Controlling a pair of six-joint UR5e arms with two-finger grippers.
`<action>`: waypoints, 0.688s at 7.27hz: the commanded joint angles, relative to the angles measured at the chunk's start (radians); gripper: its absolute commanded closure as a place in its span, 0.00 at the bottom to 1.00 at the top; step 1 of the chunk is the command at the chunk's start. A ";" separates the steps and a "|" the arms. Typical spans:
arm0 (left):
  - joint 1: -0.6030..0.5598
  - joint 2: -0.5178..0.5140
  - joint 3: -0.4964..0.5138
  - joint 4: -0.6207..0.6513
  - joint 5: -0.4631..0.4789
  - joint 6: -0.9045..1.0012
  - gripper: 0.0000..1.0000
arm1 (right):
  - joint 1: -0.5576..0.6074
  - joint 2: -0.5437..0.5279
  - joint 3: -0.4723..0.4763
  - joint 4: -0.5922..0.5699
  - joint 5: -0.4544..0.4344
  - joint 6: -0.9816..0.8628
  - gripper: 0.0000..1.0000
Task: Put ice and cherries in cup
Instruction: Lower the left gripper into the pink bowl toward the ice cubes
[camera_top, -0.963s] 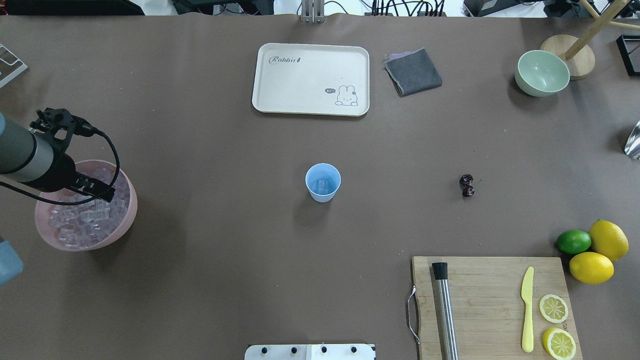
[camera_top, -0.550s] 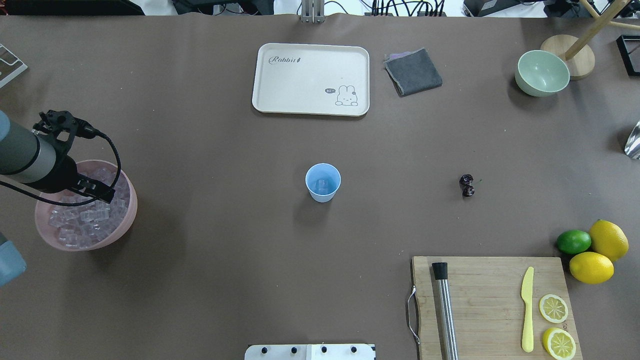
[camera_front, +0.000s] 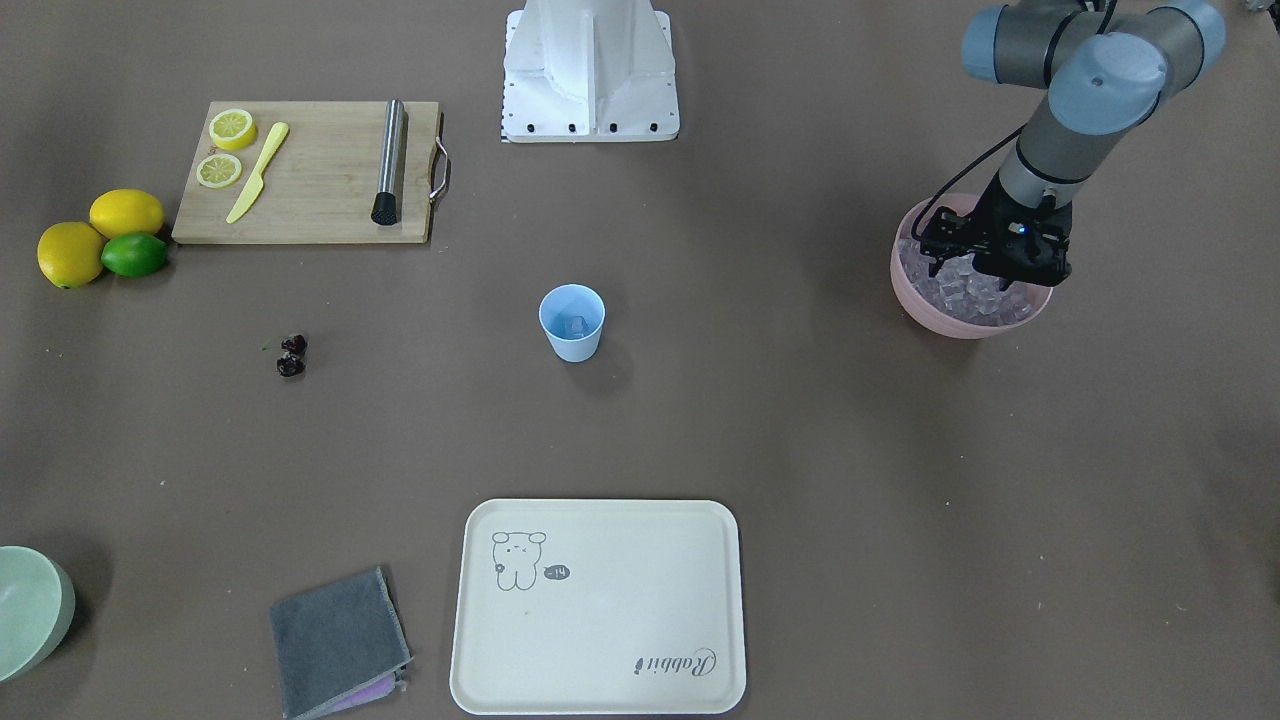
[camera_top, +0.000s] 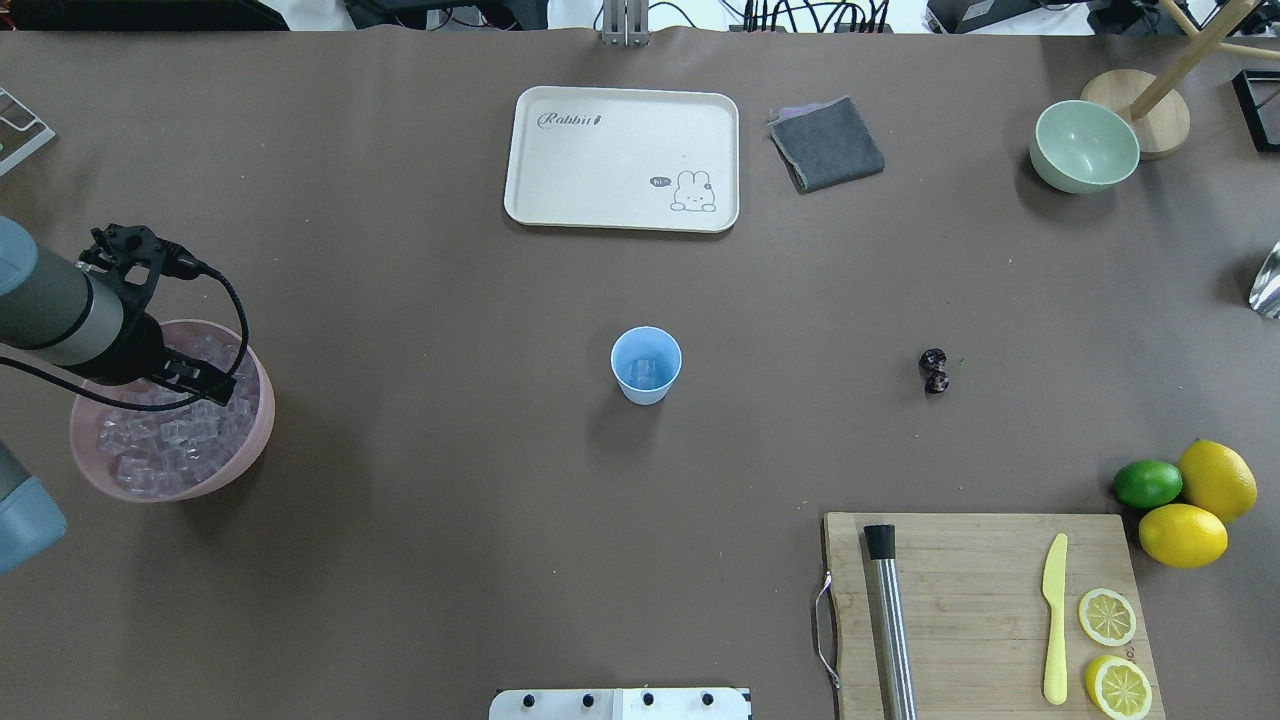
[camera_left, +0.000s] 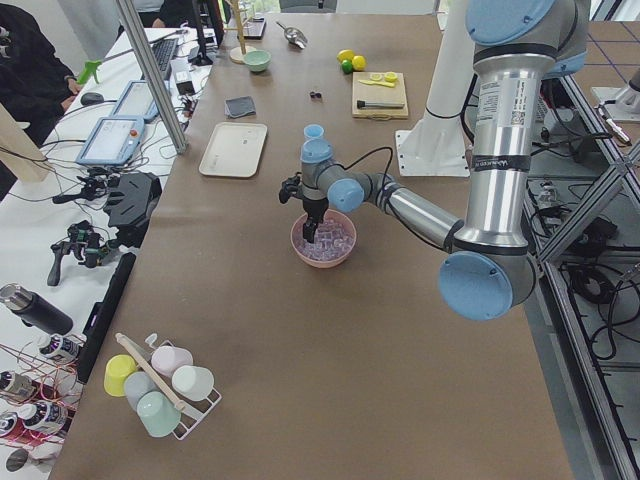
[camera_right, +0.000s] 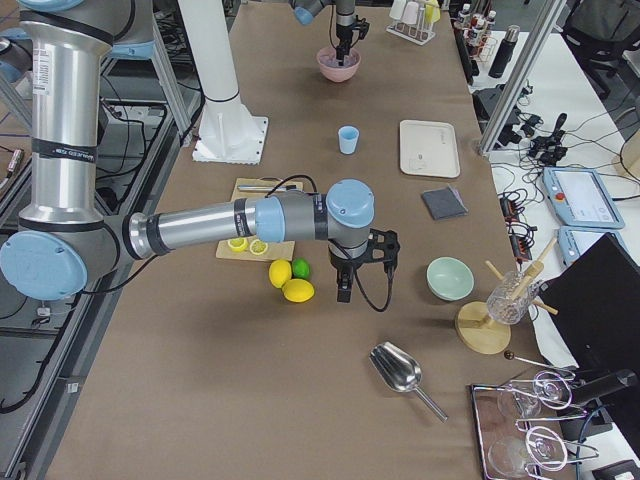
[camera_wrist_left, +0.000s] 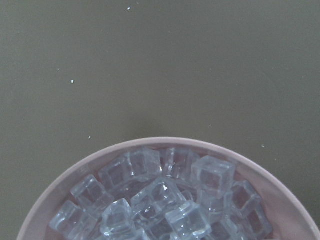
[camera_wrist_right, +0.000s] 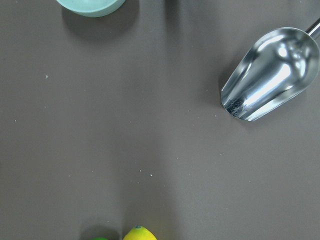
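Your left claw (camera_top: 205, 383) hangs tips-down over the pink bowl (camera_top: 255, 445) on the robot's left. Its black fingers are just above the ice (camera_wrist_left: 160, 200). You cannot tell how far apart they stand, or whether a cube sits between them. The wrist view shows the heap, the bowl's rim and bare tabletop.

The ice is a pile of small clear cubes, glossy, with rounded edges, filling the smooth round bowl. One more cube (camera_top: 646, 372) lies at the bottom of the cup (camera_front: 573, 342), a plain pale blue tapered tumbler standing upright mid-tabletop, well apart from the claw.

The cherries (camera_top: 935, 371), two tiny dark shiny balls touching each other, lie on the bare brown surface between the cup and the edge on the robot's right.

Your right claw (camera_right: 343, 290) points down near that edge, beside the lemons (camera_right: 290, 281). Whether it is released or clenched cannot be told.
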 joint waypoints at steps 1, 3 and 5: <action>0.003 -0.006 0.011 -0.004 -0.001 -0.002 0.16 | 0.000 -0.003 0.004 0.000 0.000 -0.001 0.00; 0.005 -0.006 0.014 -0.004 -0.006 0.000 0.16 | 0.000 -0.003 0.004 0.002 0.000 -0.001 0.00; 0.005 -0.005 0.014 -0.004 -0.006 -0.002 0.18 | 0.000 -0.002 0.004 0.002 0.000 0.001 0.00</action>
